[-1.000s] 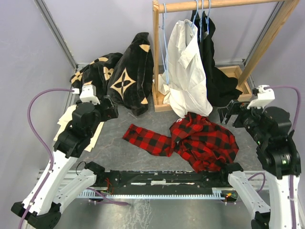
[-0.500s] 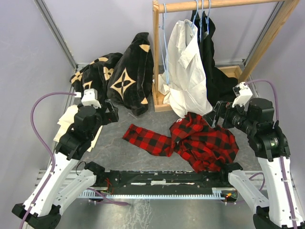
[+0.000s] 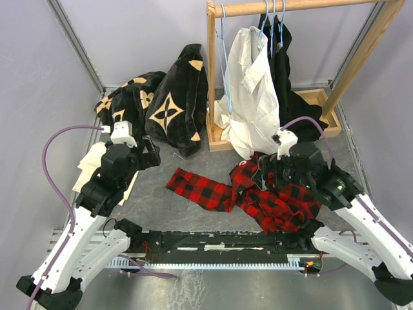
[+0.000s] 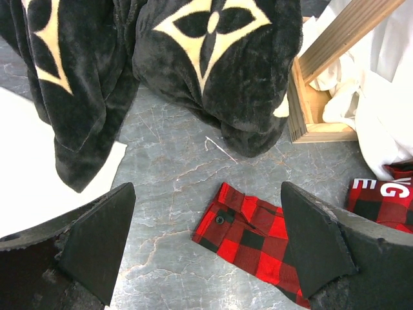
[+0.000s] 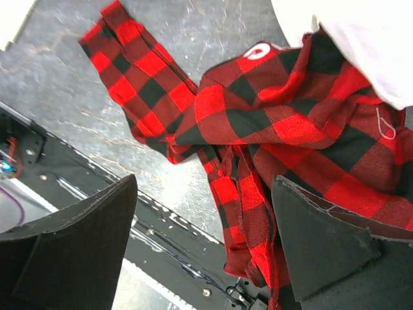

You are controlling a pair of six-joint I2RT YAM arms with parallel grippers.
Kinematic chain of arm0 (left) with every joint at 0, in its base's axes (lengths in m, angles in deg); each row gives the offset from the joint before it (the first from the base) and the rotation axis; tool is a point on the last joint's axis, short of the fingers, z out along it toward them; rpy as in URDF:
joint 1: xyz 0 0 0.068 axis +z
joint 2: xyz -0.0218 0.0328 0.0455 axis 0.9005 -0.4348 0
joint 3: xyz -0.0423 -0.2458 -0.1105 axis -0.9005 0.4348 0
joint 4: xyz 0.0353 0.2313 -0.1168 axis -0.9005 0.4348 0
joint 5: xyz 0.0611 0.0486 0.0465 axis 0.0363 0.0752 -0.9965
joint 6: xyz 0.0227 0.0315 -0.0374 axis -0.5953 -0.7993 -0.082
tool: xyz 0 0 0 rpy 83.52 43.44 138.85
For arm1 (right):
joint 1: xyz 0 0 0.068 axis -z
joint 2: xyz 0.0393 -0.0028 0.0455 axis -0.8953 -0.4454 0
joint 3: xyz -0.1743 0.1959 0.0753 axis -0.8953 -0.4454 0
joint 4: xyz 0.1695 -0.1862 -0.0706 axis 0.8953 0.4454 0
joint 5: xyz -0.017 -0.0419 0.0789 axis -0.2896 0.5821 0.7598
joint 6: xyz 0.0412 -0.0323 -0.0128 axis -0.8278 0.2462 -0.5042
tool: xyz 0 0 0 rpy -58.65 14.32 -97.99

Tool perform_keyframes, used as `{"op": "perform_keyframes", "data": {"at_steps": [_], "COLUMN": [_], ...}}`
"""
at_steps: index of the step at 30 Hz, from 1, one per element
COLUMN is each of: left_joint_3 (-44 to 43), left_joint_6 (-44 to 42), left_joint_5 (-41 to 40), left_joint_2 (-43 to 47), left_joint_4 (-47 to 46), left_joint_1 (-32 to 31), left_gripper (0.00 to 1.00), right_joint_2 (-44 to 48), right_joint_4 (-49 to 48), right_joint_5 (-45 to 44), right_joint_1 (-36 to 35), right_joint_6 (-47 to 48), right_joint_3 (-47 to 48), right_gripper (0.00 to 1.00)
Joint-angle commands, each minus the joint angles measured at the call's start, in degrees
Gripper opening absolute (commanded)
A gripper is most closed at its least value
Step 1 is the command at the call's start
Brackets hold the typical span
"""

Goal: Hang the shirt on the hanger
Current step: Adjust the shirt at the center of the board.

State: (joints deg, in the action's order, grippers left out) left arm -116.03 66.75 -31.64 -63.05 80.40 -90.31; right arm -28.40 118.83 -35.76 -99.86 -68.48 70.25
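Closest to my bases, my right gripper (image 5: 205, 183) hangs well above the red-and-black plaid shirt (image 3: 277, 194). Its jaws stand wide with nothing between them, and the crumpled body of the cloth lies beneath. The shirt lies in a heap on the grey table (image 3: 161, 206), right of centre. One sleeve (image 3: 197, 187) is stretched out flat toward the left, and the upper edge of the heap touches the hem of the white shirt (image 3: 251, 97) hanging above it.

My left gripper (image 4: 208, 187) hovers off to the left with its jaws just as wide and empty. It looks down on the cuff end of that sleeve and does not touch it. Beyond it, the black fabric with tan flower motifs (image 3: 171, 103) is piled against the back wall.

Farthest away stands the wooden rail (image 3: 290, 6). A light-blue wire hanger (image 3: 224, 71) hangs near its left post, just beside the white shirt. I cannot tell for sure whether it carries anything.

I judge this to be the first step, reaching for the shirt, with nothing gripped yet. Next, my right jaws should drop onto a fold near the collar or shoulder and pinch a single layer, not the whole bunch. They can then lift it clear of the white shirt, so that my left can fetch the hanger or spread the neck.
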Motion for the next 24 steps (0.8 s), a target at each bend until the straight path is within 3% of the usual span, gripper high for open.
{"op": "perform_keyframes", "data": {"at_steps": [1, 11, 15, 24], "left_joint_3": [0.5, 1.0, 0.7, 1.4], "left_joint_6": [0.5, 1.3, 1.1, 1.2], "left_joint_5": [-1.1, -1.1, -0.8, -1.3], "left_joint_2": [0.9, -0.1, -0.6, 0.4], "left_joint_4": [-0.2, -0.4, -0.2, 0.7], "left_joint_1": [0.3, 0.3, 0.3, 0.3], "left_gripper": [0.99, 0.99, 0.99, 0.99], "right_joint_2": [-2.5, -14.0, -17.6, -27.0], "right_joint_4": [-3.7, -9.9, -15.4, -17.3], "right_joint_5": [-11.7, -27.6, -32.0, -43.4], "right_joint_1": [-7.2, -22.5, -23.2, -23.1], "right_joint_6": [-1.7, -4.1, -4.6, -10.2], "right_joint_3": [-2.5, -7.7, -9.8, -8.3], "right_gripper": [0.9, 0.9, 0.92, 0.99]}}
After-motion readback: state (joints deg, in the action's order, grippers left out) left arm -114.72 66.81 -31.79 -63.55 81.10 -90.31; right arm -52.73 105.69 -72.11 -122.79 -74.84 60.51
